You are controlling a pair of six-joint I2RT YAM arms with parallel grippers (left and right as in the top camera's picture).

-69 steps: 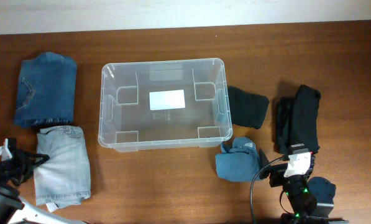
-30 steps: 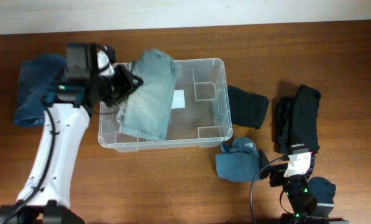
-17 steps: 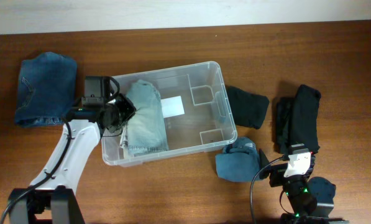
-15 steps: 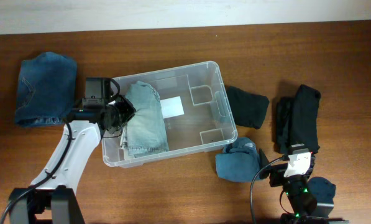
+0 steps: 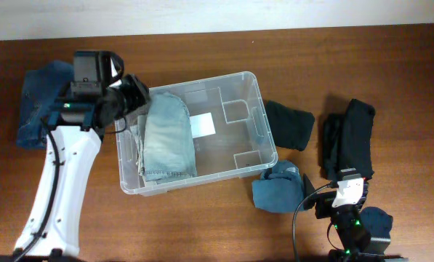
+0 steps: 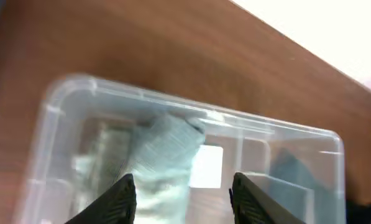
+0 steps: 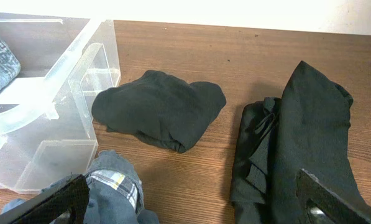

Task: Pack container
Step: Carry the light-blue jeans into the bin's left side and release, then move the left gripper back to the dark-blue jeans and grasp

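The clear plastic container (image 5: 269,138) stands skewed at the middle of the table, with its white label on the bottom. A folded pair of light jeans (image 5: 166,135) lies in its left half. My left gripper (image 5: 135,98) is open and empty, raised over the container's far left corner. In the left wrist view its jaws (image 6: 182,186) hang apart above the container (image 6: 266,127) and the light jeans (image 6: 163,149). My right gripper (image 7: 191,199) is open and empty, low at the front right, to the right of the container (image 7: 79,62).
A dark blue pair of jeans (image 5: 38,109) lies at the far left, partly under my left arm. A black garment (image 5: 289,124), a black pile (image 5: 351,138) and a blue garment with a plaid lining (image 5: 278,188) lie to the right of the container.
My left gripper carried the light jeans from the table into the container and let them go. The container turned askew. The gripper has now risen toward the far left corner.
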